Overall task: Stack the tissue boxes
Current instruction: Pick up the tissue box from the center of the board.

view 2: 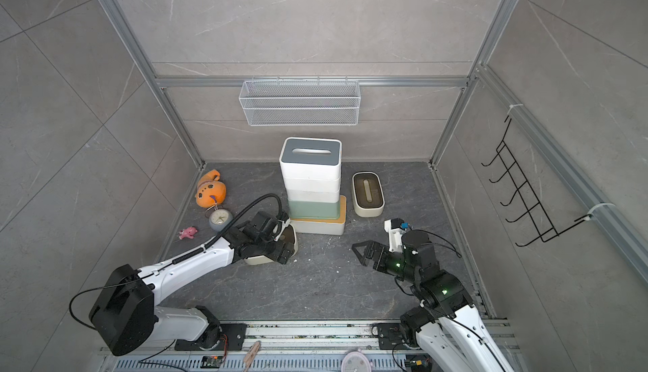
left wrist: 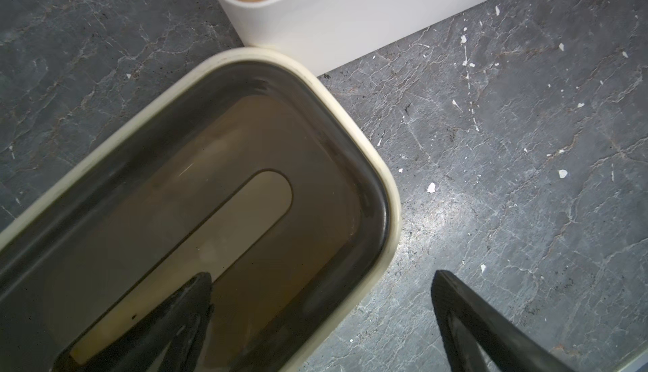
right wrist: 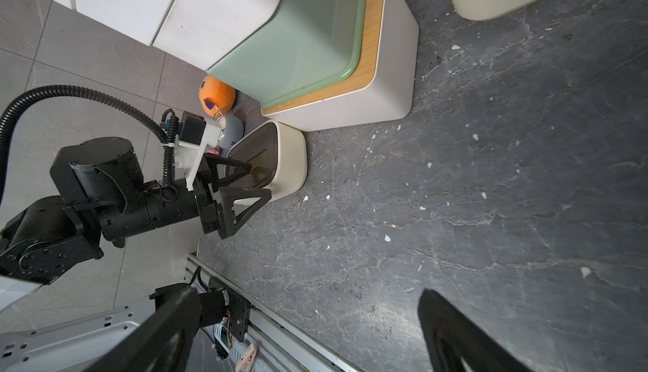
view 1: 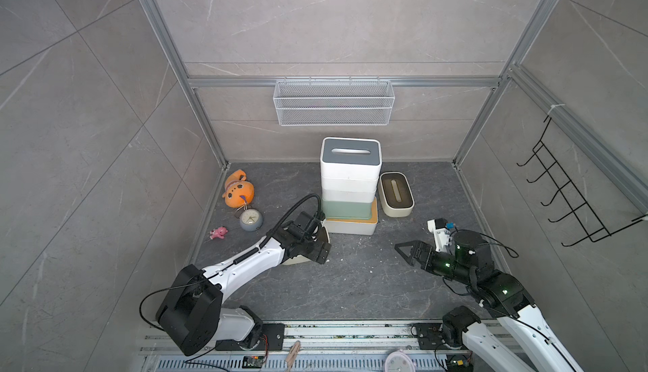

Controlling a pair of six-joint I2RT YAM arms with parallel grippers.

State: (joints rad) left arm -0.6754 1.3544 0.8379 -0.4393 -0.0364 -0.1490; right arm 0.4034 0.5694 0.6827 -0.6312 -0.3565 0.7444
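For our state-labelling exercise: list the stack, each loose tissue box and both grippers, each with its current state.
stack: five boxes high, upright, grey-lidded box on top.
near cream box: unstacked, upright, lid on.
far cream box: unstacked, upright, beside the stack.
left gripper: open, astride near cream box's rim.
right gripper: open, empty.

We see walls (view 1: 87,142) of large grey marble-look tiles on three sides, framed by aluminium profiles (view 1: 238,82). A white wire mesh basket (view 1: 333,107) hangs from the back rail, and a black wire hook rack (view 1: 571,195) hangs on the right-hand wall. The dark grey veined floor (view 1: 350,282) is flecked with white specks.
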